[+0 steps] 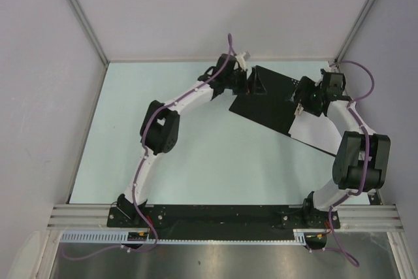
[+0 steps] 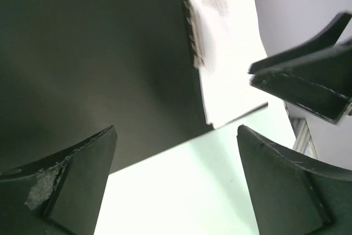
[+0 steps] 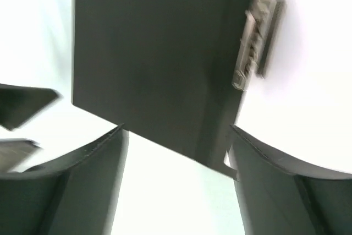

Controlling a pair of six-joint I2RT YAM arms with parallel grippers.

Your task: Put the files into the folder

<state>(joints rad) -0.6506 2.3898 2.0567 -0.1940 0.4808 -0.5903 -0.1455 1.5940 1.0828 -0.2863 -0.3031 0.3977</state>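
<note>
We see the folder (image 1: 262, 106) open on the table (image 1: 196, 161), far right, with the files (image 1: 317, 138) against its right side. The left gripper (image 2: 176, 133) and right gripper (image 3: 176, 130) are both spread and empty. Paper's likely light, floppy and slick, so pinch a free edge.

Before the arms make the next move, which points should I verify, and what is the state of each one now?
1. The folder lies open, black inside up: ok.
2. The left pincer is open and empty: ok.
3. The right pincer is open and empty: ok.
4. The two pincers are apart from each other above the folder: ok.
5. All three files lie inside the folder: cannot tell; only white paper beside the clip shows.
6. The clip is closed on the paper: cannot tell.
</note>
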